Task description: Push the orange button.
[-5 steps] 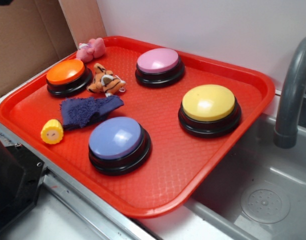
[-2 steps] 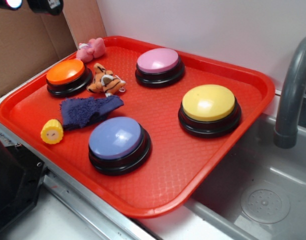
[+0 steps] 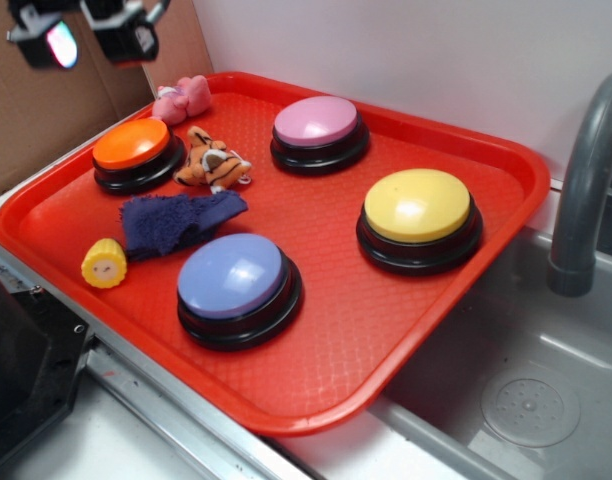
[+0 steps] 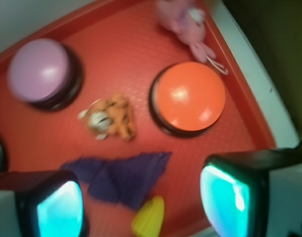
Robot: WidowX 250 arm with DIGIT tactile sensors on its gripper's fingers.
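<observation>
My gripper point(image 3: 86, 35) hangs in the air at the top left of the exterior view, above the tray's far left corner and clear of everything on it. Its two fingers point(image 4: 230, 192) stand wide apart with nothing between them; in the wrist view the pads glow teal at the bottom corners of the picture.

The orange button point(image 3: 132, 144) sits on the red tray point(image 3: 406, 300) near the left rim, dome up on its black base. From my wrist point(image 4: 189, 95) it lies ahead of the fingers and a little toward the right one, untouched.

Just beside it, toward the tray's middle, lies the tiger point(image 3: 212, 160), close to the button's base; I cannot tell if they touch. Behind the button, in the tray's far corner, is a pink plush point(image 3: 181, 98). Near the tiger lies a crumpled blue cloth point(image 3: 176, 220), and beside that, near the front rim, a yellow corn toy point(image 3: 104, 263).

Three more domes share the tray: a pink button point(image 3: 317, 120) at the back, a yellow button point(image 3: 418, 206) on the right, and a blue button point(image 3: 232, 276) in front, all well apart from each other.

To the right of the tray are a grey sink point(image 3: 526, 390) and a grey tap point(image 3: 586, 180)
</observation>
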